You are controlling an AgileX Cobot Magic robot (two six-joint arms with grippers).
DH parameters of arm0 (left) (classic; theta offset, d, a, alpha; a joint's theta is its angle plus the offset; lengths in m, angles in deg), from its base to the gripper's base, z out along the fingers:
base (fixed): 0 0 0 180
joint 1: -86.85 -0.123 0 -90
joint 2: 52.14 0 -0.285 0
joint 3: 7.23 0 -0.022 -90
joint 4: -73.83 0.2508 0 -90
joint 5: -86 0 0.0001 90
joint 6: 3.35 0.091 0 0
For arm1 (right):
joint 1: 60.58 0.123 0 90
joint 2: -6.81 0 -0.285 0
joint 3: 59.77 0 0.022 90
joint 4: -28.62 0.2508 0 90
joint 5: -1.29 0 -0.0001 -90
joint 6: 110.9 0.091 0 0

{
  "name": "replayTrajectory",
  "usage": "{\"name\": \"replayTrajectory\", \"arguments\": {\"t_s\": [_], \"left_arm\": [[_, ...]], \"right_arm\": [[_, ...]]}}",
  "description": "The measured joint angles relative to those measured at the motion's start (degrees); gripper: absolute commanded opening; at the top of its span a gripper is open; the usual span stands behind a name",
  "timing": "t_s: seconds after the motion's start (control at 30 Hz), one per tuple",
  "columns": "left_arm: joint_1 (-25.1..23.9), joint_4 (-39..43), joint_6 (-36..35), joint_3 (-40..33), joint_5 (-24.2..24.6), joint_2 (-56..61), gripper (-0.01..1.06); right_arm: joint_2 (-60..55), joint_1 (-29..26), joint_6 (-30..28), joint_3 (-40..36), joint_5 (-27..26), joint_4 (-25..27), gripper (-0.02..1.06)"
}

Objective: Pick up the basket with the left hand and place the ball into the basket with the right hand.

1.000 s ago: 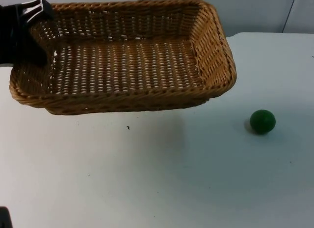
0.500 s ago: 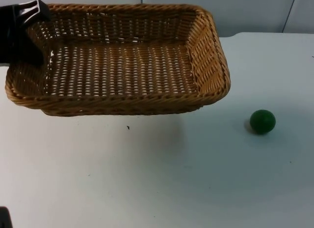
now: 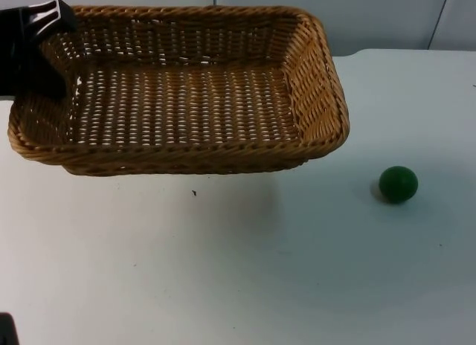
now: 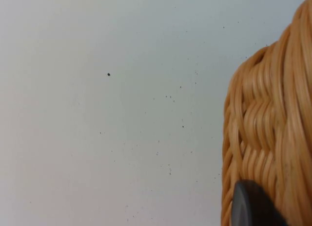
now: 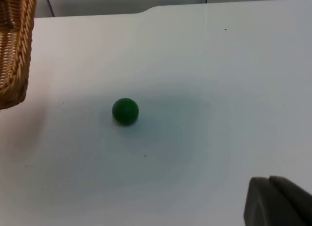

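Top view: left gripper (image 3: pixel 52 33) pinching basket (image 3: pixel 186 100) rim aloft; right fingers unclear; ball (image 3: pixel 398 184) smooth, rollable, best pinched across middle.

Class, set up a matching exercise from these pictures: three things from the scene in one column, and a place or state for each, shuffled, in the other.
Things:
1. basket
2. ball
3. left gripper

Places or states:
A. lies alone on the white table
B. grips the wicker rim at one end
C. held up off the table, nothing in it

Pairs: 1-C, 2-A, 3-B
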Motion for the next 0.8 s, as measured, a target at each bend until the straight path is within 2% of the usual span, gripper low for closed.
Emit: {"name": "replayTrajectory", "arguments": {"t_s": [0.8], "left_arm": [[0.0, 0.0, 0.0, 0.0, 0.0, 0.0, 0.0]], "right_arm": [[0.0, 0.0, 0.0, 0.0, -0.45, 0.0, 0.0]]}}
